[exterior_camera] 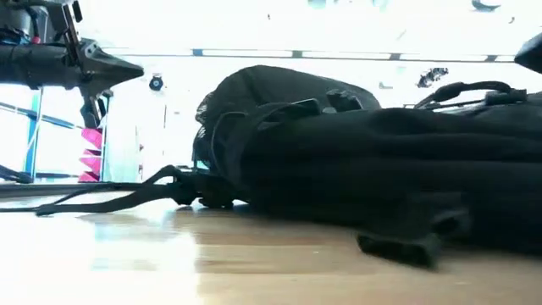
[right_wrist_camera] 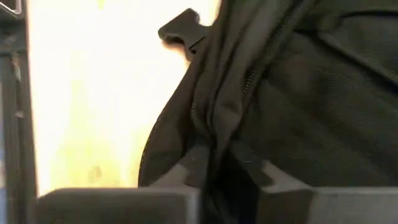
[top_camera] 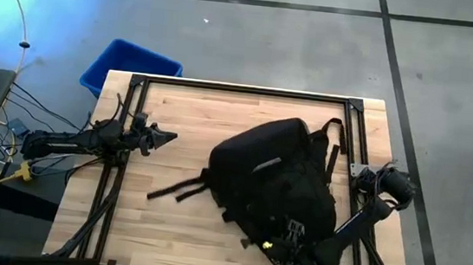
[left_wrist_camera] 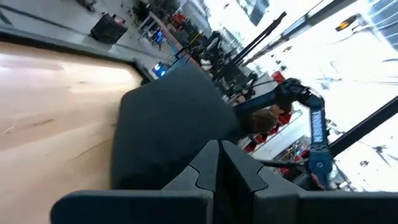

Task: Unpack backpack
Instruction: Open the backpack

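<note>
Pale wooden table [top_camera: 185, 119] on grey concrete floor, blue plastic bin [top_camera: 130, 63] behind its far-left corner; large black fabric backpack [top_camera: 275, 184] lies right of centre. Right gripper [right_wrist_camera: 217, 165] pinches backpack fabric at the near edge, its fingertips buried in folds; left gripper [top_camera: 166, 137] hangs clenched, empty, left of the backpack.

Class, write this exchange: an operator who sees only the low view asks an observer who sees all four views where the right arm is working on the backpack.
Operator: I can't find the right gripper. Where is it?
Observer: The right gripper is at the backpack's near edge, toward the table's right side.
Operator: Is it holding anything?
Observer: Yes. Its fingers are shut on a fold of backpack fabric beside the zipper.
</note>
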